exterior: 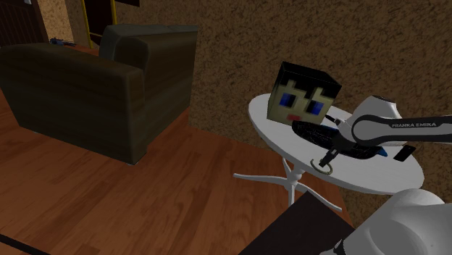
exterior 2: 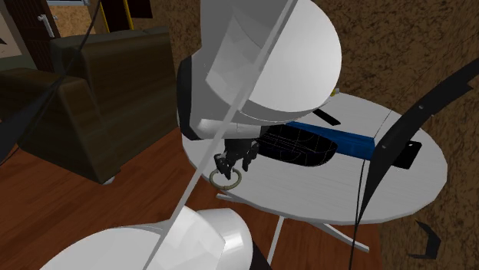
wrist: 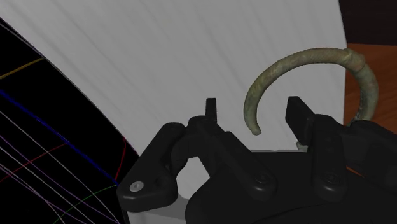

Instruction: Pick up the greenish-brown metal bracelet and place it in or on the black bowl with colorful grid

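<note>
From my station I can read one marking: "FRANKA EMIKA". It is printed in light capital letters along the dark band of the forearm link of the arm (exterior: 387, 129), in the shoulder view. It reads left to right toward that view's right edge.

Greenish-brown bracelet (wrist: 312, 55) (an open ring), seemingly flat, near black grid-lined bowl (wrist: 38, 140).
</note>
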{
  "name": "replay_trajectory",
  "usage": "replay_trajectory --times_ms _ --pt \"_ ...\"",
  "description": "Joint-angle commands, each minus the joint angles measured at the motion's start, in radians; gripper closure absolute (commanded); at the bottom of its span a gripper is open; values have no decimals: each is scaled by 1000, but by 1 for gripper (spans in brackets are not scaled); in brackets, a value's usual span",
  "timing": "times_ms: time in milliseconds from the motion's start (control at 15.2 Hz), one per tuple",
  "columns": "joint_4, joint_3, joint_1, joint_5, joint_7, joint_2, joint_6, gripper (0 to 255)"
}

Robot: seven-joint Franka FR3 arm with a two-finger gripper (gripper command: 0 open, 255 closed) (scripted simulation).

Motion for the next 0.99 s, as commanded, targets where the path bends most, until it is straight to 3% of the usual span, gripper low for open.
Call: replay_trajectory --times_ms 0,330,924 --pt "-2 -2 -1 -3 0 4 2 255" --pt "-1 -3 -1 -3 -1 5 3 255" --pt "67 67 -7 39 -1 -88 -158 255"
